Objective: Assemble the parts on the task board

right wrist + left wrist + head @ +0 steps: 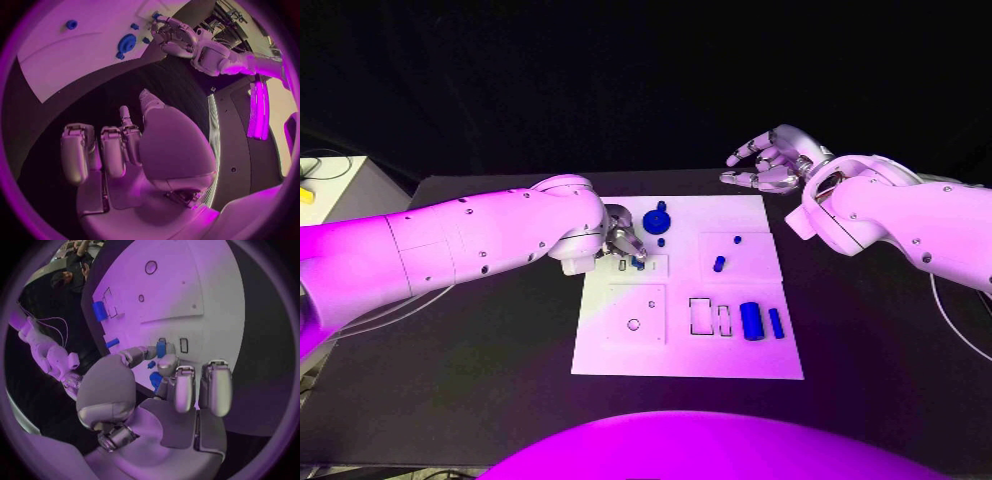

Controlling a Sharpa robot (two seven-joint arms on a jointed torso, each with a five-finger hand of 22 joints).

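Two blue bar-shaped parts [762, 321] lie side by side at the near end of the flat white task board [733, 360], well apart from both hands, just beside two empty rectangular slots [711, 316].

Left hand [620, 243] rests low over the board's left edge; thumb and a fingertip are pinched on a small blue peg [161, 348], held just over a small rectangular recess [184, 345].

Judged step: seating this peg. Next move calls for squaring the peg to the recess, then pressing straight down.

Beyond the left hand: one blue round knobbed part [658, 220], one tiny blue stud [659, 241], and, toward the right hand, two short blue pegs [720, 264].

Right hand [769, 163] hovers above the black worktop [473, 380] off the board's far right corner, fingers apart, empty.

Count: at least seven blue parts visible, one held.
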